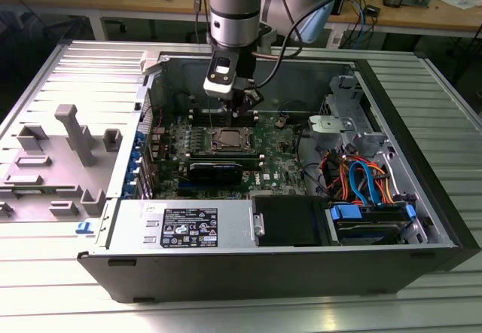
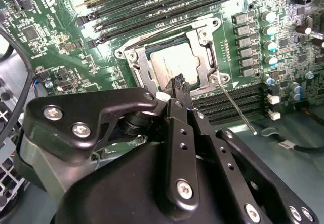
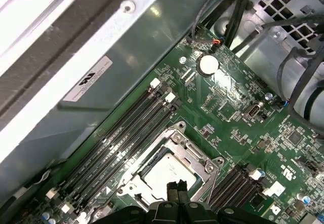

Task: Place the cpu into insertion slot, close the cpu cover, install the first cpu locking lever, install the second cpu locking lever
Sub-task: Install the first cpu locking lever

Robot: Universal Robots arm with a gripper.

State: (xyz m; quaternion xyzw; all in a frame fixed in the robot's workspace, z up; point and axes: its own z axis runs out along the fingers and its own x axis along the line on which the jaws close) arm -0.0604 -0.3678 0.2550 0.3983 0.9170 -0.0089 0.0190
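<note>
Gripper (image 2: 179,85), fingers pressed together (nothing between them), hovers just above the cpu (image 2: 172,64), which lies in the insertion slot (image 2: 126,55) beneath the lowered cpu cover (image 2: 205,51).

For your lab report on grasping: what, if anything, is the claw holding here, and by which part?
Nothing. The claw is shut and empty above the cpu, which lies flat under the cpu cover.

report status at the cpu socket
gripper shut, empty, close over the cpu. cpu seated in the insertion slot, cpu cover down over it. one locking lever sticking out beside the slot.
</note>
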